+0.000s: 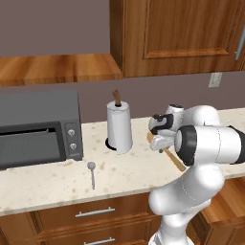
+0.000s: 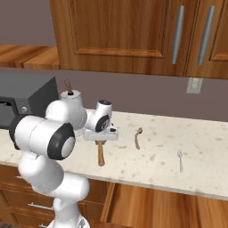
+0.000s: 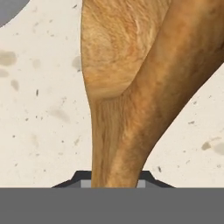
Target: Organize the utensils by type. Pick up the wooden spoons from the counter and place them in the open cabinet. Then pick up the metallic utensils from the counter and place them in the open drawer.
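Observation:
My gripper [image 1: 160,141] [image 2: 101,141] hangs just over the counter [image 1: 48,184] and is shut on a light wooden spoon [image 1: 175,161] [image 2: 101,156]. In the hand view this spoon [image 3: 118,109] runs up from between the dark fingertips [image 3: 151,178]. A second, darker wooden spoon [image 2: 137,138] lies on the counter to the right of the hand. One small silver spoon [image 1: 91,172] lies left of the arm, in front of the paper towel roll. A silver fork [image 2: 180,159] also lies further right. The open cabinet's shelf [image 1: 57,69] is at the upper left. The open drawer [image 1: 227,201] [image 2: 151,205] juts out low on the right.
A dark toaster oven [image 1: 38,129] [image 2: 26,95] stands on the counter at the left. A white paper towel roll [image 1: 119,127] on its holder stands just left of the gripper. Closed wall cabinet doors [image 2: 116,31] hang above, and a wall outlet [image 2: 194,84] sits at the right.

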You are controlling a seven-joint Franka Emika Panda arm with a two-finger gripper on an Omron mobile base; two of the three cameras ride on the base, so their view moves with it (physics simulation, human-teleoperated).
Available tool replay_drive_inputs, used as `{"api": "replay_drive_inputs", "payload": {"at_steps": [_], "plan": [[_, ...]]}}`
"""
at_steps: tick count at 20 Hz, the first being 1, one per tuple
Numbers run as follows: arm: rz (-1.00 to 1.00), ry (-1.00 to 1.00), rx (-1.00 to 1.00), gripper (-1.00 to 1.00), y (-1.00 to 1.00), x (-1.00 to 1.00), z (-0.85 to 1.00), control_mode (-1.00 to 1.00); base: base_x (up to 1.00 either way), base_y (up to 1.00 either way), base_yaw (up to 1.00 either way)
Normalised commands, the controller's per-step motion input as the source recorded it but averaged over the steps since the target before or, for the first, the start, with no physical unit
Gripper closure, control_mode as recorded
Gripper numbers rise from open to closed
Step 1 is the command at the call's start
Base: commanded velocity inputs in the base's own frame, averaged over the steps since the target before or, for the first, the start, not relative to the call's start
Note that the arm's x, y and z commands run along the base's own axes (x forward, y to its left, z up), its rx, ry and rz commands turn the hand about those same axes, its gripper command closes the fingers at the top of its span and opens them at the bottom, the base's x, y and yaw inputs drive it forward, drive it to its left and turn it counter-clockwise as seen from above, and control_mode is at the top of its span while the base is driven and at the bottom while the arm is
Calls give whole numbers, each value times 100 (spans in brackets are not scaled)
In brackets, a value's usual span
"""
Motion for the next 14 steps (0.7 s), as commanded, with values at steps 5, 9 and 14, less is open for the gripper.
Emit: {"api": "replay_drive_inputs", "payload": {"at_steps": [5,9,14], "plan": [[36,-14,-3,100,6,-30,82,-100,0,0,0],[46,-11,-12,100,9,-45,79,-100,0,0,0],[43,-14,-15,100,15,-49,69,-100,0,0,0]]}}
